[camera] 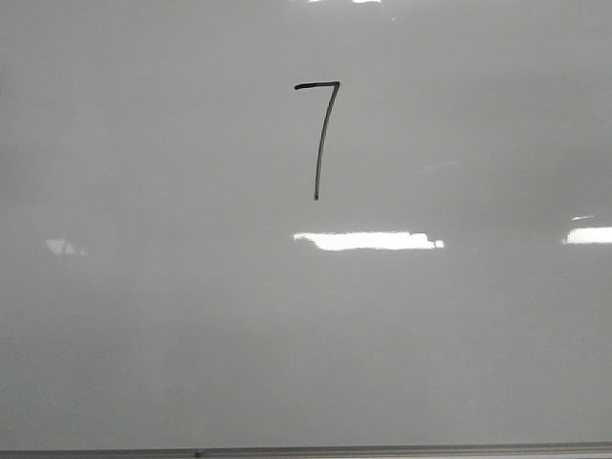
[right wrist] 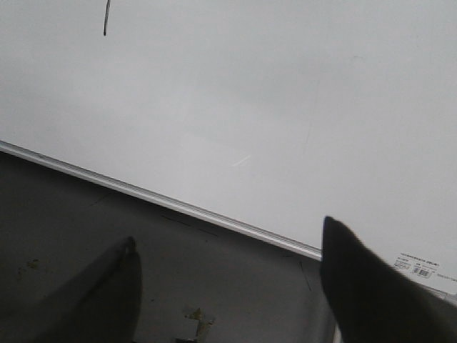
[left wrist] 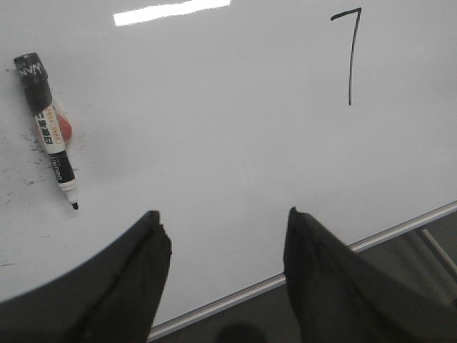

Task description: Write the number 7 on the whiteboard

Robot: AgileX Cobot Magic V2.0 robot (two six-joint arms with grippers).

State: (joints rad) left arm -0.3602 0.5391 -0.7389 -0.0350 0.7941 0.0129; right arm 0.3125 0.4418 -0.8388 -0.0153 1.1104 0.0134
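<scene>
A black number 7 is drawn on the glossy pale whiteboard that fills the front view; no gripper shows there. In the left wrist view the 7 is far from my left gripper, which is open and empty over the whiteboard near its metal edge strip. A black and white marker lies uncapped on the board, apart from the fingers. My right gripper is open and empty over dark floor beside the whiteboard; only the stem tip of the 7 shows.
Bright rectangular light reflections lie on the board below the 7. The board's grey edge strip runs along the near side. A small printed label sits at the board's corner. A reddish blur lies beside the marker.
</scene>
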